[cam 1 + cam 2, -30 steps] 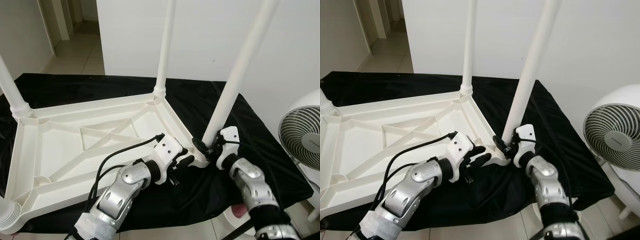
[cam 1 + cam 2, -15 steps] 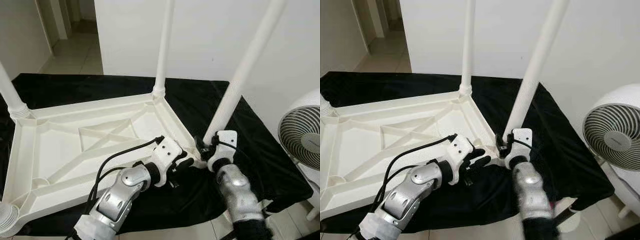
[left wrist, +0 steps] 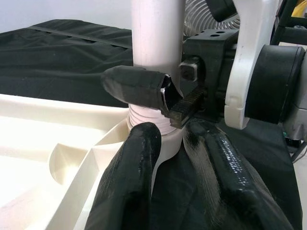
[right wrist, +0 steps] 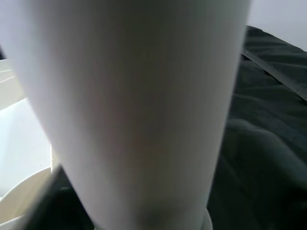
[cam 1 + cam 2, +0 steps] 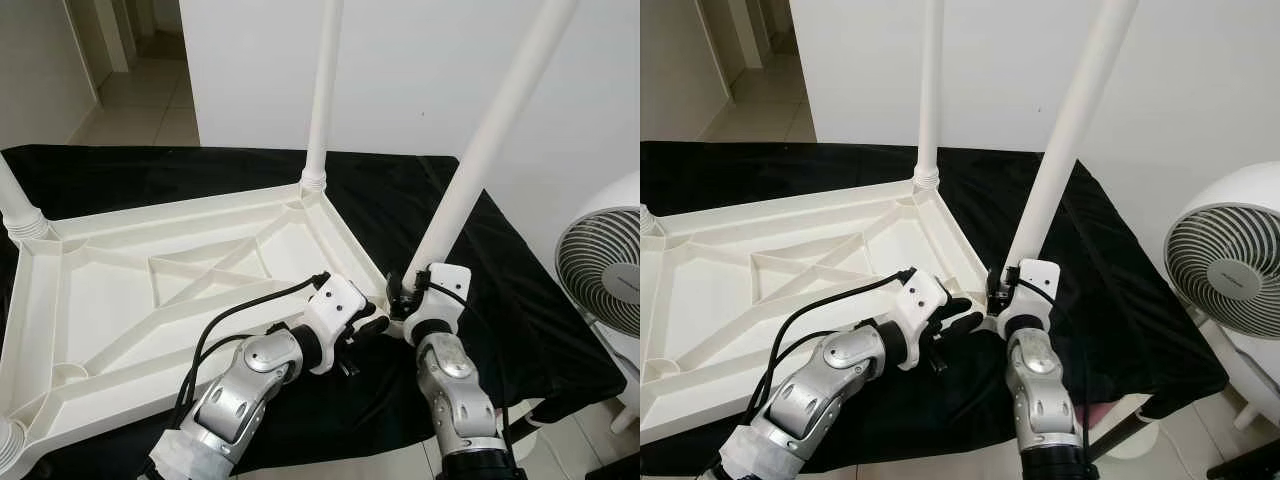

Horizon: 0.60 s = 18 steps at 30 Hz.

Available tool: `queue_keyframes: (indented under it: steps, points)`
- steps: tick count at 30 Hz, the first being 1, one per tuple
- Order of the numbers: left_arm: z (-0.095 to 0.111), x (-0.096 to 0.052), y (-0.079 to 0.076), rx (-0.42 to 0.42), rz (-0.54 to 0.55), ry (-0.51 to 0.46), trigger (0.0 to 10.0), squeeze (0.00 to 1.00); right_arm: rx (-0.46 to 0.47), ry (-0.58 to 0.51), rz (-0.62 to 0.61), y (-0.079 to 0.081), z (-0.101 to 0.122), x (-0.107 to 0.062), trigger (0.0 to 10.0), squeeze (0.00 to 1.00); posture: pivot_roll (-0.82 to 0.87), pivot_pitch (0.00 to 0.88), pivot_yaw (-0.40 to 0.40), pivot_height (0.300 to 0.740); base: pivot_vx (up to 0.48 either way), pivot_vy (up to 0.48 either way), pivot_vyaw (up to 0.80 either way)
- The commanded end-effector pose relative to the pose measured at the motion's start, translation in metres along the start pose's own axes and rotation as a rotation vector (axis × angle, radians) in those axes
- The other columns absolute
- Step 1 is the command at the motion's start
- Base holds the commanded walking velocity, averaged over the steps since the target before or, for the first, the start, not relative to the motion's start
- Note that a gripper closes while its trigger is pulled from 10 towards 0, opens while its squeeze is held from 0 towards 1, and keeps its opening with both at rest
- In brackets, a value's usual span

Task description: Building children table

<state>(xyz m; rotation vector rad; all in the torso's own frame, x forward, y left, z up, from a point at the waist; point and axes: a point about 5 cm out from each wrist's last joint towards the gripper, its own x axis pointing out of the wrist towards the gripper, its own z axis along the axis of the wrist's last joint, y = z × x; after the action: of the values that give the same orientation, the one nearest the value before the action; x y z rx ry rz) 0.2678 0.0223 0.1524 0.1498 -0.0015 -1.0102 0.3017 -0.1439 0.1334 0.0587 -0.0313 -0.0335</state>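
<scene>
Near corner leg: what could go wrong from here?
1. The leg leans, so it may not be fully seated; it could bind or pop out of the tabletop corner socket.
2. The left gripper and right gripper crowd the same joint; fingers could collide.

The right gripper (image 5: 400, 298) is now swung in closer to the base of the near leg (image 5: 470, 190), its forearm brought more upright beneath that leg. The leg is tilted slightly more than one second ago. The left gripper (image 5: 372, 325) is still near that same base.
</scene>
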Motion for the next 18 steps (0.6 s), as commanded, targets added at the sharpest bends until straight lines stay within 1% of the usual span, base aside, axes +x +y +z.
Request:
queue_keyframes:
  steps: [1,4,7,9,10,11,12,13,14,16,17,18]
  points:
    - [-0.002,0.001,-0.002,-0.006,-0.031,0.004,10.0,0.0,0.001,-0.012,0.03,-0.006,0.0,0.001,10.0,1.0,-0.01,0.003,-0.06,0.74,0.0,0.0,0.0]
    - [-0.005,0.0,-0.002,-0.006,-0.029,0.01,10.0,0.0,0.0,-0.022,0.062,-0.011,0.002,0.001,10.0,1.0,-0.01,0.003,-0.06,0.74,0.0,0.0,0.0]
    - [-0.005,0.0,-0.001,-0.004,-0.03,0.012,10.0,0.0,-0.008,0.014,0.208,-0.017,0.0,0.002,10.0,1.0,0.0,0.0,-0.059,0.74,0.0,0.0,0.0]
    - [-0.005,0.0,0.0,-0.002,-0.031,0.013,10.0,0.0,-0.063,0.038,0.324,-0.022,-0.003,0.001,10.0,1.0,-0.01,0.0,-0.058,0.74,0.0,0.0,0.0]
    - [-0.005,0.0,0.0,-0.002,-0.031,0.013,10.0,0.0,-0.063,0.038,0.324,-0.022,-0.003,0.001,10.0,1.0,-0.01,0.0,-0.058,0.74,0.0,0.0,0.0]
    - [-0.005,0.0,0.0,-0.001,-0.031,0.013,10.0,0.0,-0.083,0.044,0.354,-0.024,-0.003,0.001,10.0,1.0,-0.01,0.0,-0.058,0.74,0.0,0.0,0.0]
    - [-0.005,0.0,0.0,0.001,-0.031,0.014,10.0,0.0,-0.083,0.065,0.407,-0.026,-0.005,0.001,10.0,0.0,-0.01,0.0,-0.056,0.74,0.0,0.0,0.0]
    - [-0.005,0.0,0.0,0.001,-0.031,0.014,10.0,0.0,-0.083,0.065,0.407,-0.026,-0.005,0.001,10.0,0.0,-0.01,0.0,-0.056,0.74,0.0,0.0,0.0]
    - [-0.005,0.0,0.001,0.003,-0.033,0.013,10.0,0.0,-0.111,0.074,0.479,-0.028,-0.005,0.001,10.0,0.0,-0.01,0.0,-0.054,0.74,0.0,0.0,0.0]
    - [-0.005,0.0,0.001,0.007,-0.034,0.013,10.0,0.0,-0.149,0.09,0.579,-0.033,-0.006,0.001,10.0,0.0,-0.01,0.0,-0.05,0.74,0.0,0.0,0.0]
    - [-0.005,0.0,0.001,0.007,-0.034,0.013,10.0,0.0,-0.149,0.09,0.579,-0.033,-0.006,0.001,10.0,0.0,-0.01,0.0,-0.05,0.74,0.0,0.0,0.0]
    - [-0.005,0.0,0.001,0.008,-0.035,0.013,10.0,0.0,-0.16,0.094,0.605,-0.035,-0.006,0.002,10.0,0.0,-0.01,0.0,-0.05,0.74,0.0,0.0,0.0]
